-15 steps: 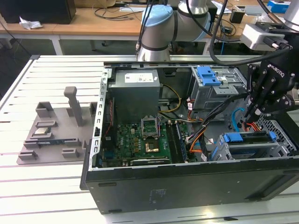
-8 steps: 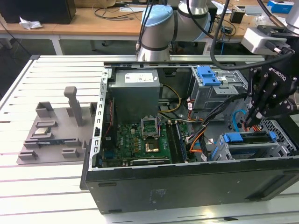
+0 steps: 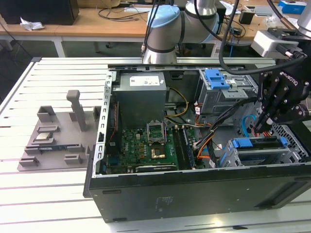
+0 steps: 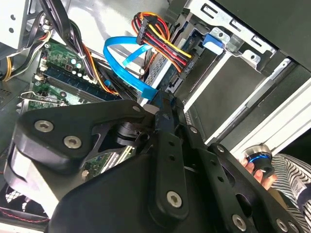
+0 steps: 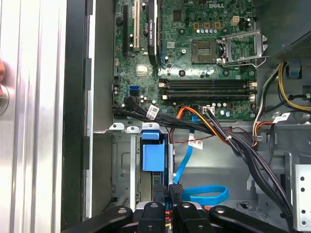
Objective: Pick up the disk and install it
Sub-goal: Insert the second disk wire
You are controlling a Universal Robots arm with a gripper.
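In the exterior view the black gripper [image 3: 262, 127] hangs over the open computer case [image 3: 194, 194] at the exterior view's right, its fingers drawn close together with something small between them. Just below and beside its tips sits the disk [image 3: 260, 151], a silver drive with blue rails, lying in the drive cage [image 3: 231, 158] at the case's near corner; the gripper looks just above it, though I cannot tell whether it touches. Farther from the gripper, toward the exterior view's left, lie the green motherboard [image 3: 146, 145] and the grey power supply box [image 3: 141, 99], and well apart on the slatted worktop [image 3: 43, 194] stands a grey fixture tray [image 3: 53, 141]. In the second wrist view the gripper's black linkage [image 4: 160, 145] fills the foreground with its fingers pressed near each other; just past the tips are a looped blue data cable [image 4: 129, 73] and a bundle of red, yellow and black power wires [image 4: 160, 36], with the metal drive cage [image 4: 218, 58] behind them. A person's fingers [image 4: 255, 172] show beside the gripper's base. In the first wrist view the gripper [image 5: 170, 191] points at the blue cable [image 5: 204, 194], with a blue plastic tab [image 5: 152, 153] of the cage just ahead of its tips and the motherboard [image 5: 194, 58] beyond.
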